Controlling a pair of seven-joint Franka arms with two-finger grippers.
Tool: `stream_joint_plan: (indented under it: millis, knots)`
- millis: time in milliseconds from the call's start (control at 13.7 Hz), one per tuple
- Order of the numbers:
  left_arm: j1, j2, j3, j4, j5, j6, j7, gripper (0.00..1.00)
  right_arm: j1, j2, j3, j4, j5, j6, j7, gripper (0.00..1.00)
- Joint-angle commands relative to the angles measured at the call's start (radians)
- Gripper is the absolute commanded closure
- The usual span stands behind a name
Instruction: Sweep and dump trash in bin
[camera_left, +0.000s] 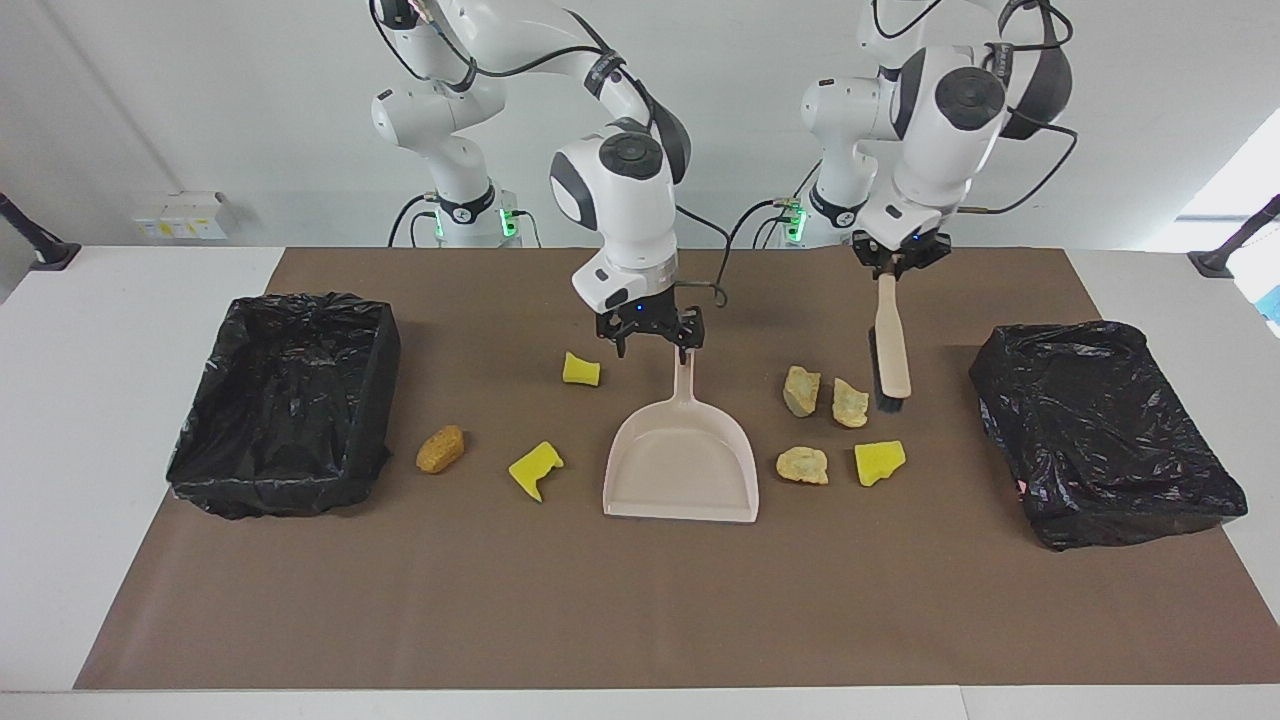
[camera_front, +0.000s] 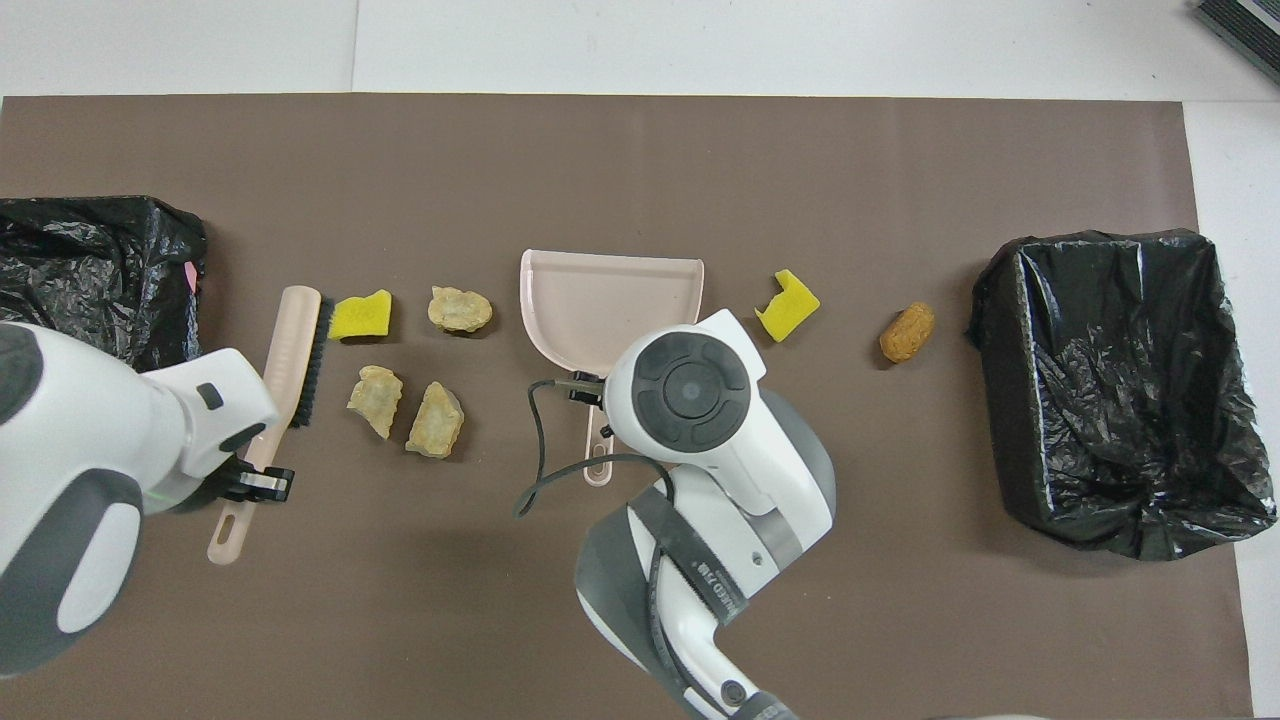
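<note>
Several foam scraps lie on the brown mat: a yellow one (camera_left: 581, 369), an orange-brown one (camera_left: 440, 448) and a yellow one (camera_left: 535, 468) toward the right arm's end, and three tan ones (camera_left: 801, 390) and a yellow one (camera_left: 879, 461) beside the brush. The beige dustpan (camera_left: 680, 460) lies flat mid-table. My right gripper (camera_left: 653, 345) is open well above its handle. My left gripper (camera_left: 897, 268) is shut on the handle of the beige brush (camera_left: 892, 350), whose bristles are by the tan scraps (camera_front: 376, 399).
A black-lined bin (camera_left: 270, 490) stands open at the right arm's end of the mat; it also shows in the overhead view (camera_front: 1005, 400). A second black-bagged bin (camera_left: 1105, 430) stands at the left arm's end. In the overhead view the right arm hides one yellow scrap.
</note>
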Motion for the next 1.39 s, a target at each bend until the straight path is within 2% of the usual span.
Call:
stream_joint_plan:
  millis: [0, 146, 293, 513, 586, 659, 732, 952, 1172, 1318]
  knots:
    - [0.083, 0.099, -0.016, 0.083, 0.064, 0.058, 0.104, 1.00, 0.044, 0.004, -0.004, -0.097, -0.062, 0.116, 0.079, 0.02]
    - [0.132, 0.133, -0.016, 0.121, 0.072, 0.072, 0.167, 1.00, 0.051, 0.001, -0.004, -0.136, -0.065, 0.147, 0.083, 0.08]
    - [0.137, 0.133, -0.016, 0.121, 0.069, 0.066, 0.201, 1.00, 0.070, -0.002, -0.006, -0.140, -0.066, 0.138, 0.083, 0.19]
    - [0.137, 0.132, -0.016, 0.120, 0.068, 0.072, 0.201, 1.00, 0.072, -0.002, -0.006, -0.139, -0.098, 0.132, 0.079, 0.42]
    - [0.137, 0.132, -0.016, 0.120, 0.068, 0.073, 0.202, 1.00, 0.071, -0.002, -0.004, -0.134, -0.109, 0.126, 0.076, 0.57]
    - [0.140, 0.132, -0.016, 0.118, 0.068, 0.076, 0.202, 1.00, 0.072, -0.002, -0.004, -0.128, -0.123, 0.115, 0.067, 0.81]
    - [0.140, 0.130, -0.016, 0.114, 0.068, 0.083, 0.202, 1.00, 0.072, -0.001, -0.004, -0.117, -0.143, 0.097, 0.057, 1.00]
    - [0.140, 0.129, -0.016, 0.109, 0.068, 0.083, 0.202, 1.00, 0.068, -0.011, -0.003, -0.081, -0.167, 0.047, -0.007, 1.00]
    - [0.140, 0.141, -0.016, 0.104, 0.066, 0.125, 0.199, 1.00, 0.012, -0.074, -0.003, -0.080, -0.125, 0.024, -0.104, 1.00]
    - [0.146, 0.156, -0.016, 0.106, 0.066, 0.170, 0.198, 1.00, 0.002, -0.096, -0.004, -0.080, -0.102, -0.002, -0.230, 1.00]
